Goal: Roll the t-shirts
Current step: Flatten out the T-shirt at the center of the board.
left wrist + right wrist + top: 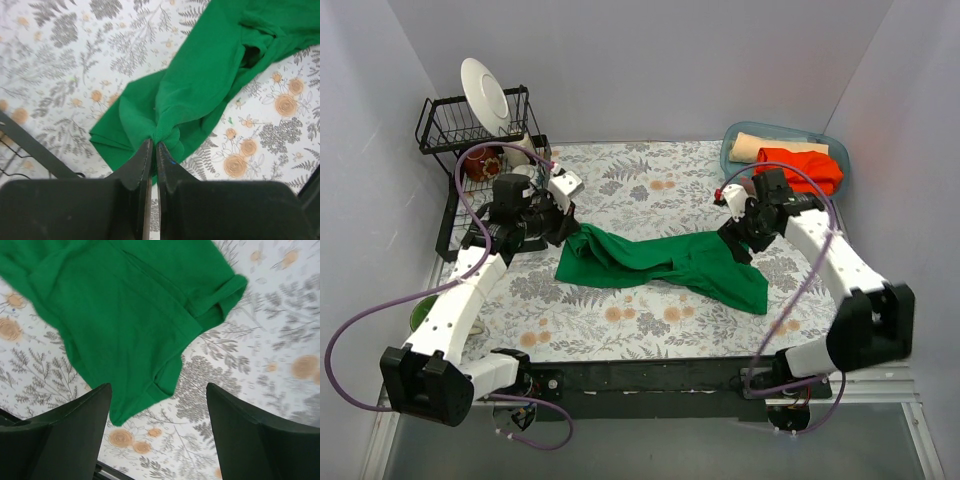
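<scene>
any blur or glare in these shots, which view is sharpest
Top external is sharpest: even light, no glare, soft shadows beside the bright green cotton t-shirt. Left wrist: shirt crisp, left gripper pinching it dark and soft-edged. Right wrist: open right gripper blurred, floral tablecloth slightly smeared.

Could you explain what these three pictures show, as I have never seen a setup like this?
Two robot arms are bolted at the near edge of a flower-patterned table. The wide picture looks down from above; the other two come from cameras on each wrist. A green t-shirt lies stretched across the table. The left tool is shut, pinching one bunched end of it. The right tool stands open above the other end, holding nothing. An orange-red t-shirt and a tan t-shirt wait in a blue tub at the far right.
</scene>
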Available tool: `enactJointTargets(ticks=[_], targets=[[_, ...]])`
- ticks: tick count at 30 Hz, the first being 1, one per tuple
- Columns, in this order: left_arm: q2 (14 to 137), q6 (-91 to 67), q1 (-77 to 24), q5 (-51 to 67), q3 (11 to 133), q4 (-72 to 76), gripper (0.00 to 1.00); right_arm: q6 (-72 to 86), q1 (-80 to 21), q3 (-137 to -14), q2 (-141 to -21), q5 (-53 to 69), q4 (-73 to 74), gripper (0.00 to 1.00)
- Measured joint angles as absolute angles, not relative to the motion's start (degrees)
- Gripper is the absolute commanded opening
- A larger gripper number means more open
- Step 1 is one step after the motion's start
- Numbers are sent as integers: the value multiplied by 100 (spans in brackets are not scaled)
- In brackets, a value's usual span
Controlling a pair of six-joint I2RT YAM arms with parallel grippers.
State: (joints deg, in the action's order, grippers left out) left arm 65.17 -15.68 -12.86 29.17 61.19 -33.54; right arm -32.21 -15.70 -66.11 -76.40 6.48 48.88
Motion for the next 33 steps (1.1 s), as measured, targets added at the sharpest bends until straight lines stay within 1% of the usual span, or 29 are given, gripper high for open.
enactJointTargets(ticks=[2, 3, 5, 13, 14, 18, 21, 28, 31, 32, 33], targets=[[6626, -1623, -1286, 2967, 6045, -3433, 0, -2969, -1372, -6549, -8355, 709, 4676, 81], [6632, -1643, -1286, 2980, 6001, -3476, 0, -2906, -1293, -6488, -8584, 705, 4606, 74], [6626, -1656, -1286, 3002, 5959, -3548, 0, -2880, -1135, -6434, -8882, 683, 4617, 68], [6626, -1680, -1286, 3006, 5944, -3592, 0, -2893, -543, -6770, -9773, 862, 4639, 64], [6626, -1680, -1286, 3006, 5935, -3594, 0, -2897, -523, -6829, -9839, 904, 4637, 64], [6635, -1682, -1286, 3006, 5887, -3603, 0, -2950, -526, -7043, -10066, 1267, 4633, 57], [6685, -1682, -1286, 3006, 5878, -3605, 0, -2998, -537, -7111, -10226, 1500, 4641, 56], [6807, -1678, -1284, 3004, 5876, -3651, 0, -3022, -537, -7338, -10724, 1684, 4648, 49], [6847, -1675, -1286, 3000, 5876, -3669, 0, -3020, -537, -7402, -10744, 1706, 4654, 42], [6860, -1673, -1286, 2998, 5876, -3673, 0, -3020, -537, -7441, -10744, 1715, 4652, 35], [6877, -1671, -1286, 2995, 5876, -3677, 0, -3020, -537, -7485, -10744, 1715, 4648, 31]])
